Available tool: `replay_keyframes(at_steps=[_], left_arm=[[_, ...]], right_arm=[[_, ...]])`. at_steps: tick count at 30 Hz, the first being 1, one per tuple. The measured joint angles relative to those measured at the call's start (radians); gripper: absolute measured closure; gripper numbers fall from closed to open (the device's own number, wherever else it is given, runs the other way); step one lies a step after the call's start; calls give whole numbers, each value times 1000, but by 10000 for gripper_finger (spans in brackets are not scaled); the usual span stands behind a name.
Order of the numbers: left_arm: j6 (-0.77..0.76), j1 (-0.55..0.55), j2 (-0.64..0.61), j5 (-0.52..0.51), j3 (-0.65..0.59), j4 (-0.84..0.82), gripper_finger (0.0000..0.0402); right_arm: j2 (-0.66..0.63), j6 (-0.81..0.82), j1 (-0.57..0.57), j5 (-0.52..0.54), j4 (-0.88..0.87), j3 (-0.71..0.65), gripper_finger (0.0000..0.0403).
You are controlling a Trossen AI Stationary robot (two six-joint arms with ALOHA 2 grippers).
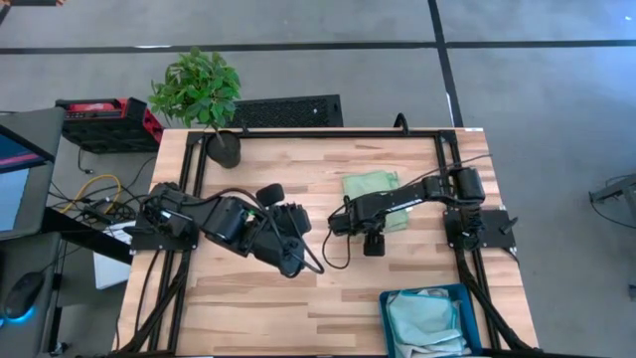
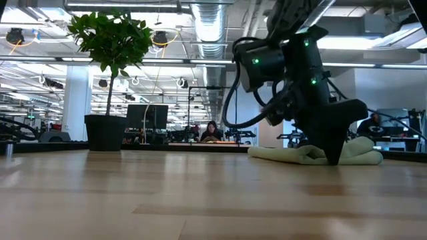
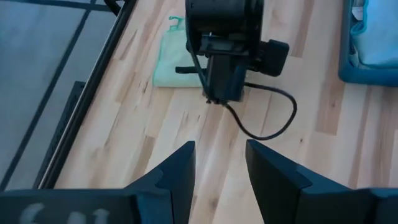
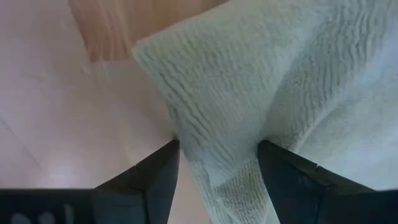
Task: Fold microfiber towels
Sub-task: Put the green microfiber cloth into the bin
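Observation:
The light green towel (image 1: 370, 186) lies folded on the table right of centre; it also shows in the low view (image 2: 287, 153) and in the left wrist view (image 3: 171, 62). My right gripper (image 1: 341, 221) points down at its near left part and is part open around it (image 4: 217, 162). My left gripper (image 1: 293, 261) hangs open and empty over the table's middle, its fingers apart in the left wrist view (image 3: 217, 168). More towels, one light blue, lie in the teal bin (image 1: 386, 316). No grey towel shows clearly. My right gripper has a bunched fold of the green towel (image 4: 214, 134) between its two fingers, near the towel's edge. The fingers come from above, pointing down. The rest of the towel (image 2: 360, 155) lies on the table; several layers show between the fingers.
A potted plant (image 1: 204, 99) stands at the table's far left corner. The teal bin sits at the near right edge. Bare wood shows along the table's near left and far middle. A black cable (image 3: 273, 121) loops below my right wrist. People sit in the room behind (image 2: 212, 131).

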Motion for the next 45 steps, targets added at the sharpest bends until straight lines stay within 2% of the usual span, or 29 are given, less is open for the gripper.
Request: replay_keyframes(at_steps=[7,10,14,19,21,26,30,33,37,45], left_arm=[[-11,0,0,1,0,0,267],[-17,0,0,1,0,0,267],[-19,0,0,1,0,0,267],[-27,0,0,2,0,0,267],[-27,-1,0,2,0,0,267],[-25,-2,0,2,0,0,267],[-25,-3,1,2,0,0,267],[-25,-5,1,2,0,0,267],[-23,-8,1,2,0,0,267],[-33,-8,1,2,0,0,267]], right_arm=[[23,-34,-3,0,3,3,159],[12,-33,-2,0,11,1,174],[10,1,-2,-9,12,0,235],[11,39,7,6,12,-1,355],[6,39,10,7,8,-1,386],[-46,66,42,6,-34,-3,377],[-142,141,83,-24,-94,-3,394],[-229,215,121,-66,-135,-3,390],[-325,298,170,-201,-223,-2,391],[-494,447,321,-371,-245,-2,389]])
